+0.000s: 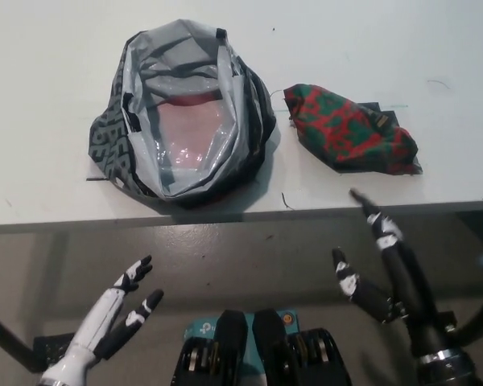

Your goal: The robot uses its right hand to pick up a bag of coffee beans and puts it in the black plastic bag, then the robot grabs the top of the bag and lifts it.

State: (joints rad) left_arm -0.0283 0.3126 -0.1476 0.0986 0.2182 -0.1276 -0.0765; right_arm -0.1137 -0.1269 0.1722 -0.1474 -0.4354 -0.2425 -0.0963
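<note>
**Head view: both my hands open below the table edge, nothing held**

Head view looking steeply down: my right hand (378,261), black with pale patches on the fingers, sits at the lower right with its fingers spread apart and holding nothing. One long finger reaches up so that its tip lies over the near edge of the table (56,48); the others stay below that edge, over the darker floor. My left hand (117,310), white with dark fingertips, rests at the lower left, also below the table edge, fingers apart and empty.

Just beyond my right fingertip, on the white table, lies the bag of coffee beans (352,129). It is a soft, crumpled pouch lying flat on its side, patterned in red and green, with a dark strip along its right end. I cannot make out any words on it.

To its left, near but not touching, sits the black plastic bag (177,121). Its mouth is open toward the camera, showing a shiny grey lining with a faint pinkish tint deep inside. The outer skin is dark, and on its left flank there is a pale printed pattern or lettering too creased to read. Its near side reaches close to the table edge.
</note>
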